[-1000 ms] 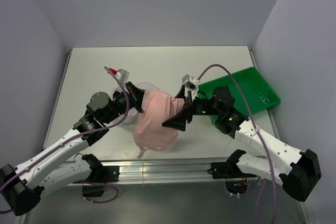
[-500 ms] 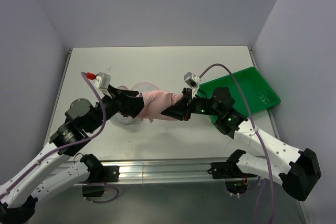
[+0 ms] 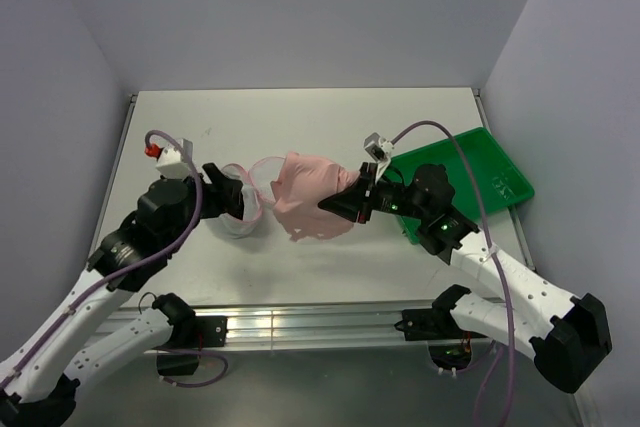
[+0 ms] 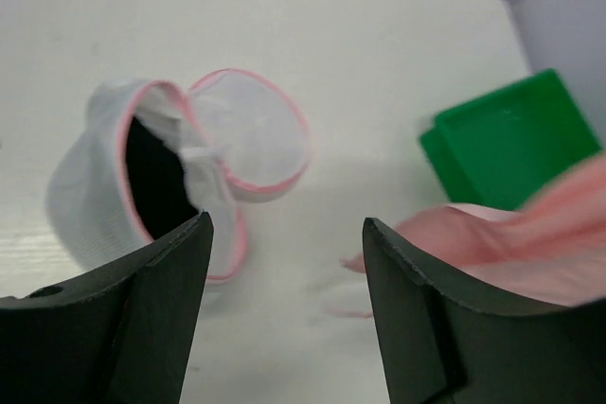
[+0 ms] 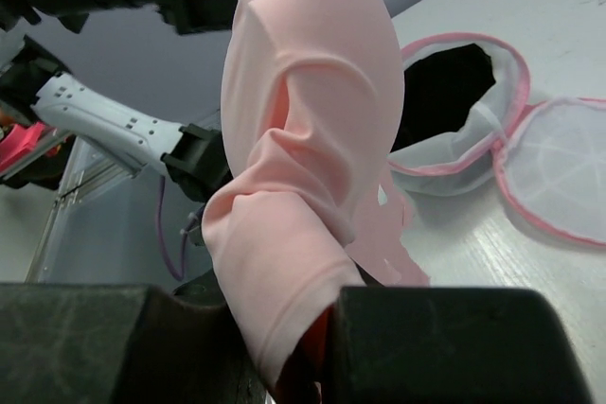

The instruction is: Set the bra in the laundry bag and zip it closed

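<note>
Grips the bra (image 3: 308,192) with the right gripper (image 3: 338,204), clenched, lifted over the table (image 3: 400,117) between the laundry bag (image 4: 90,186) and the green tray (image 3: 470,172); holds the left gripper (image 4: 284,234) released beside the unzipped bag

Item, bra (image 3: 312,195): I am seeing it passed from the left gripper (image 4: 284,234) to the right gripper (image 3: 347,203), which is now clamping it. Left gripper: released, pulling back leftward. Laundry bag (image 4: 104,191): coming uncovered.
</note>
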Tool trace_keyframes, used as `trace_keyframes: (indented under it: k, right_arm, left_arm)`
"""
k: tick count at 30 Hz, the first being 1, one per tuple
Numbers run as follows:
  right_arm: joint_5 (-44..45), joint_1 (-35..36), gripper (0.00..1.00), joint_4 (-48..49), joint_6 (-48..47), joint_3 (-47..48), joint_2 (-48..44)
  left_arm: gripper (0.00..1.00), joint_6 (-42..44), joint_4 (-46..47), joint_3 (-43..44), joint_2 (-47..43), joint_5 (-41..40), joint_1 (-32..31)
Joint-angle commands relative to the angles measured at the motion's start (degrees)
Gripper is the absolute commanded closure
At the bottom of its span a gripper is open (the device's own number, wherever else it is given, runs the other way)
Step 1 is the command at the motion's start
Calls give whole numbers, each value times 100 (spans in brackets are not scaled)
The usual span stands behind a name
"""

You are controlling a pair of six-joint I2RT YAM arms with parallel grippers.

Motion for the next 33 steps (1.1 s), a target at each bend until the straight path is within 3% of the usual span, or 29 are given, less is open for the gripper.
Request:
trace_keyframes:
  k: [1,5,13,14,15,17,18,21,29,33]
  right_arm:
    - [257,-116,100,-110,-187,67,-234]
    - [715,-116,100,-428,-328,181,-392]
    - [1374,-116,100,-639,-372,752,-287]
    - [1392,-116,100,-700,-355,805,-208]
    - [1444,-116,100,-718,-328,875,-199]
    - [1558,-116,100,-736,-328,884,-260]
    - [1724,-116,100,-744,-311,884,-278]
    - [1840,-116,100,-920,-267,1007,-331]
    - [2437,-108,100,-823,120,1481,-243]
    - [2763,-99,100,-674,269,1693,-129]
  left_arm:
    - [30,-160,-249,-306,396,-458,457]
    - [30,-99,76,-509,976,-527,1056]
    - [36,-230,33,-448,1830,-1311,1030]
    - [40,-231,76,-456,1873,-1319,1013]
    - [58,-213,286,-526,1900,-1311,995]
    - [71,-134,445,-536,1979,-1171,995]
    - [85,-134,472,-492,2110,-1100,969]
    - [100,-134,683,-535,2286,-1100,671]
    - [100,-309,2604,-1211,1708,628,125]
    - [100,-651,3038,-1607,1067,1018,28]
